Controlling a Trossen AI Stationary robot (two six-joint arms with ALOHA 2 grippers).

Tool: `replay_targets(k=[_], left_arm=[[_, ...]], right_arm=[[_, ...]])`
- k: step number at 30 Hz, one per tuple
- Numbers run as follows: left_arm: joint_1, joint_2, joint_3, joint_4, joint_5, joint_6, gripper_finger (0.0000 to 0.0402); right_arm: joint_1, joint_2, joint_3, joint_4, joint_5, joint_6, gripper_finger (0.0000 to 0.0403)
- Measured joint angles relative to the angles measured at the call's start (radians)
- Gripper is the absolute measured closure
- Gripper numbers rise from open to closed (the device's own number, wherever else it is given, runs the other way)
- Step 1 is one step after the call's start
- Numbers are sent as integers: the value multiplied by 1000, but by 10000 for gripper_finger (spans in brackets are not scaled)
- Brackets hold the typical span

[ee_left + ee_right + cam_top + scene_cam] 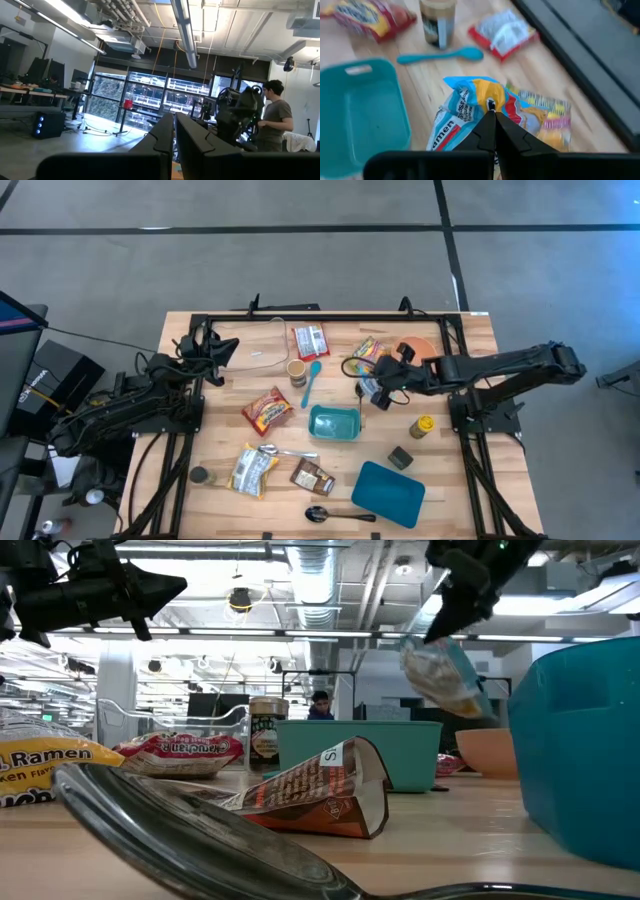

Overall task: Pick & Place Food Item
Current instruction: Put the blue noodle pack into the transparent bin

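Right gripper (491,116) is clenched on the blue ramen packet (470,112) and holds it in the air, just beside the teal container (333,422), on the side toward the orange bowl (424,348). Under the packet, a colourful snack bag (545,115) lies on the wooden table (455,465). Left gripper (226,347) is closed on nothing and waits far from the teal container, above the table edge near a clear plastic bin (262,346).

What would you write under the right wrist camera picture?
Right gripper shut on a blue ramen packet, lifted above the wooden table beside the teal container.
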State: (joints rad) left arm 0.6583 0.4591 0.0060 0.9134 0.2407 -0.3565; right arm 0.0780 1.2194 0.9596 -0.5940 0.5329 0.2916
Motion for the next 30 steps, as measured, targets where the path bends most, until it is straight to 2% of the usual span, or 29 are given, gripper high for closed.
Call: replay_targets(k=[7, 17, 21, 30], left_arm=[[-35, 0, 0, 2, 0, 0, 390], [-62, 0, 0, 9, 0, 15, 390], [-63, 0, 0, 9, 0, 15, 390], [-64, 22, 0, 3, 0, 16, 390]], right_arm=[[-7, -9, 1, 125, 50, -145, 403], [-116, -9, 0, 232, 33, -239, 403], [-155, -9, 1, 308, -64, -297, 403], [-243, -9, 0, 429, -365, -355, 403]])
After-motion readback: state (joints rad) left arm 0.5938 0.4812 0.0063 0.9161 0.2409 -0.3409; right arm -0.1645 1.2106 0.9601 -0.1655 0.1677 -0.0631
